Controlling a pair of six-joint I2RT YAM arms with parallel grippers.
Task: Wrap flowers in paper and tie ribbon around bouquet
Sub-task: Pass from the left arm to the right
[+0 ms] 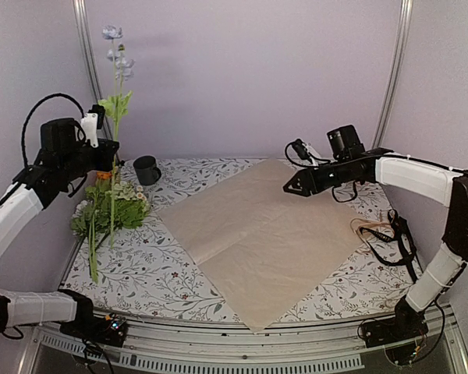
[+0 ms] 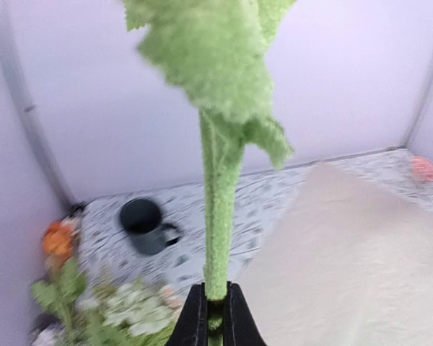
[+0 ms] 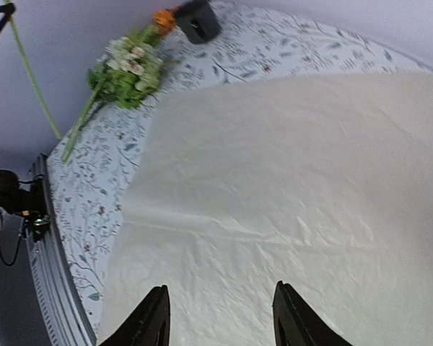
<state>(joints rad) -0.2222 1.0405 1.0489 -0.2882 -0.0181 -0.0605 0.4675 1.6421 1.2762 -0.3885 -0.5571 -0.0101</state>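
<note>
My left gripper (image 1: 108, 160) (image 2: 215, 317) is shut on the green stem of one tall flower (image 1: 114, 93) and holds it upright over the table's left side. Its pale blue blooms are at the top and its leaf (image 2: 209, 50) is above the jaws. The rest of the flowers (image 1: 113, 206) (image 2: 130, 310) (image 3: 126, 68) lie in a bunch on the table below. The peach paper (image 1: 261, 234) (image 2: 361, 259) (image 3: 289, 180) lies flat in the middle. My right gripper (image 1: 290, 187) (image 3: 219, 292) hovers open above the paper's far right part, with nothing between its fingers. The black ribbon (image 1: 399, 240) lies at the right edge.
A dark mug (image 1: 147, 170) (image 2: 143, 223) (image 3: 196, 18) stands at the back left, beside the flower bunch. A tan cord (image 1: 370, 226) lies near the ribbon at the right. The floral table cover (image 1: 156, 273) spans the whole table.
</note>
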